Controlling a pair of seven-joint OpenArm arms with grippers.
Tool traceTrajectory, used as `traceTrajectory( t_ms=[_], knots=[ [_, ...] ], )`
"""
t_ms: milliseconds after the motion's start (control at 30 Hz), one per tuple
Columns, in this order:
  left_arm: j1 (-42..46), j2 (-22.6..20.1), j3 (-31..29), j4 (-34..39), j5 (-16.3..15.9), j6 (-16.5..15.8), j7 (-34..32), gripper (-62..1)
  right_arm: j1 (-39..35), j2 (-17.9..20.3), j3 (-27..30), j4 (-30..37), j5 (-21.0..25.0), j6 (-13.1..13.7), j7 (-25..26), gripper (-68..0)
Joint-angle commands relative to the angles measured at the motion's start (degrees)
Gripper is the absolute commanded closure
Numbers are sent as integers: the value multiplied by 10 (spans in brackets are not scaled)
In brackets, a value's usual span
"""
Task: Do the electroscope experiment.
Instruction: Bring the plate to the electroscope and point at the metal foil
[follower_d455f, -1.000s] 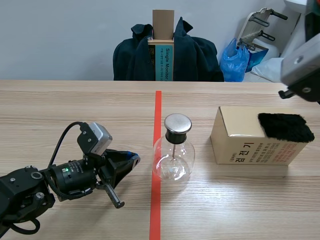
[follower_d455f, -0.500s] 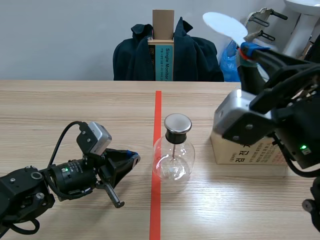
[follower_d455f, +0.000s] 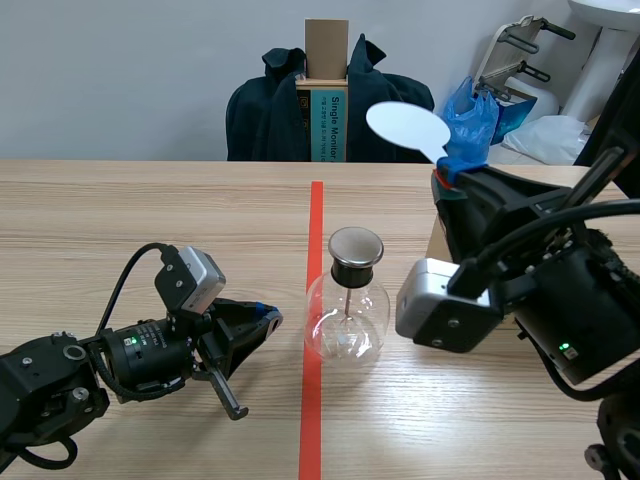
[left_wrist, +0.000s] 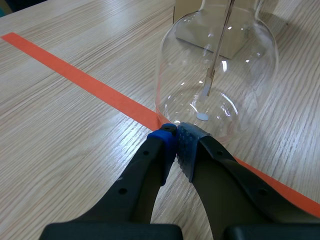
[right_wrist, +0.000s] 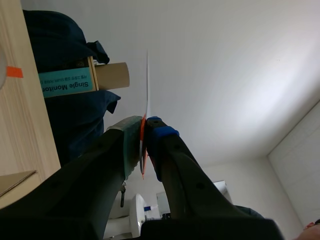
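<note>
Two arms, one flask (follower_d455f: 346, 320). Nearest, left of the flask: left jaws clenched on nothing, pads (left_wrist: 187, 145) just beside its glass base, low over the tabletop (follower_d455f: 150, 220). Flask upright on the red tape line (follower_d455f: 316, 215), metal cap (follower_d455f: 356, 247) on top, thin rod (follower_d455f: 348, 300) inside. Right of it: right jaws grasping a white paddle (follower_d455f: 408, 128), disc raised above the cap. Far behind: dark jacket (follower_d455f: 395, 110).

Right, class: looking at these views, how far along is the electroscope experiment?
Done: the white paddle is gripped in the right gripper and raised. In hand: it is held above and beside the electroscope flask, apart from its metal cap. To do: bring the paddle to the cap and watch the strip inside. The left gripper rests shut near the flask's base.
</note>
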Motion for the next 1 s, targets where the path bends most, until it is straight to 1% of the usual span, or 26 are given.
traceTrajectory(
  t_ms=[0,133,233,367,533,700,867,967],
  knots=[
    [-6,3,-5,13,-5,1,-8,-19,8,8,4,-7,1,-8,0,-9],
    [-6,3,-5,13,-5,1,-8,-19,8,6,4,-41,-14,-11,-9,-9],
    [-6,3,-5,13,-5,1,-8,-19,8,6,4,-64,-17,-29,-14,-9],
    [-6,3,-5,13,-5,1,-8,-19,8,6,5,-82,-18,-39,-38,-9],
    [-6,3,-5,13,-5,1,-8,-19,8,6,5,-91,-22,-38,-66,-9],
    [-6,3,-5,13,-5,1,-8,-19,8,6,5,-99,-26,-38,-73,-9],
    [-5,3,-5,13,-5,1,-8,-19,8,6,5,-103,-29,-38,-71,-9],
    [-4,3,-5,13,-5,1,-8,-19,8,6,5,-103,-29,-38,-57,-9]
  ],
)
